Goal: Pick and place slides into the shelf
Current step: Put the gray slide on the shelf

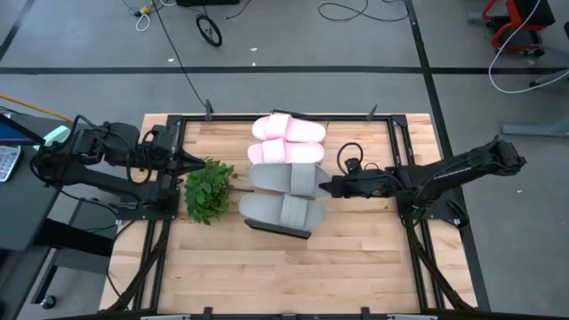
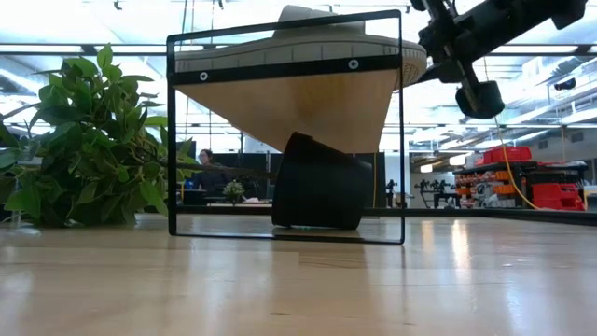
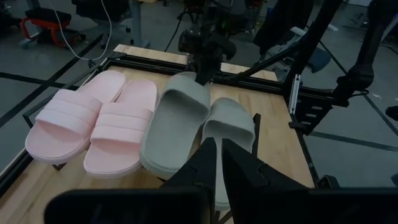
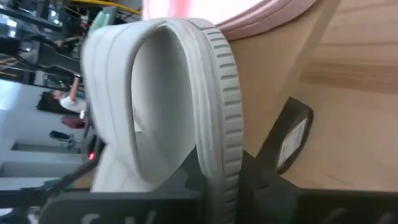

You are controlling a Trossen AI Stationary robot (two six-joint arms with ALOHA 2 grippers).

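Observation:
All the slides lie side by side on the shelf (image 1: 267, 228) at the table's middle. Two pink slides (image 1: 289, 131) sit at its far end and two grey ones nearer. My right gripper (image 1: 324, 187) reaches in from the right and is shut on the middle grey slide (image 1: 286, 177). The other grey slide (image 1: 283, 212) rests flat at the shelf's near end. My left gripper (image 1: 184, 165) waits shut at the table's left, beside the plant (image 1: 207, 189). In the low view the shelf (image 2: 284, 70) tilts, with a dark block under it. My right gripper holds the grey slide by its right-hand end, the one nearer the band (image 3: 194, 84). The ridged sole rim (image 4: 217, 106) is pinched between the two fingers. They come roughly level from the table's right, along the slide. The slide's other end lies on the shelf top.
The leafy plant (image 2: 84, 149) stands just left of the shelf, right in front of my left gripper (image 3: 217, 168). A black cable loops from my right gripper's wrist. Bare wood (image 1: 267, 276) stretches toward the near edge. A dark frame rims the table.

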